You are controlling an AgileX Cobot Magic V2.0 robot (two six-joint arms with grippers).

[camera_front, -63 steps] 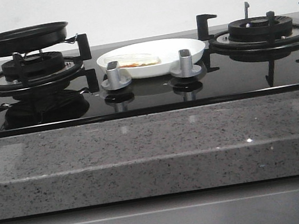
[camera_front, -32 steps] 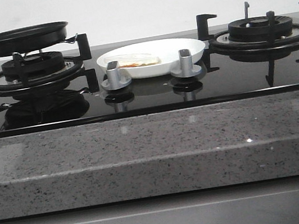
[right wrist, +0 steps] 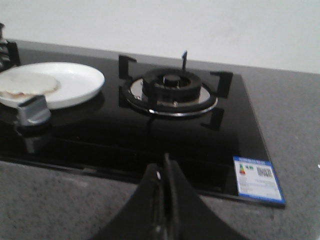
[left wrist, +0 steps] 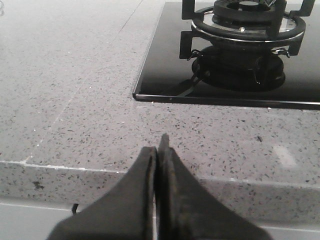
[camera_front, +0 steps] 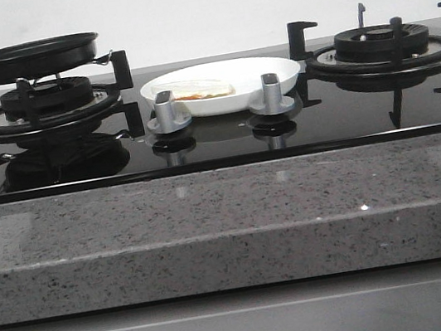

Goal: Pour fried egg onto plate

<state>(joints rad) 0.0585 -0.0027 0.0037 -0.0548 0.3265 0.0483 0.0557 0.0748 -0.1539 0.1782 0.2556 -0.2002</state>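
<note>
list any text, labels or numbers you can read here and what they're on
No text here is legible.
Sticker on the corner of the black glass hob: blue-edged, white, with small print, coloured bars and a QR-style square, all too blurred to read.
Nothing else shows any markings.

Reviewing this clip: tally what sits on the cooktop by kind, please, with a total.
Burner grates: 2, left and right
Control knobs: 2, left and right
Frying pan: 1, on the left grate
Plate: 1, between the burners
Fried egg: 1, on the plate
Energy label sticker: 1
Total: 8
</note>
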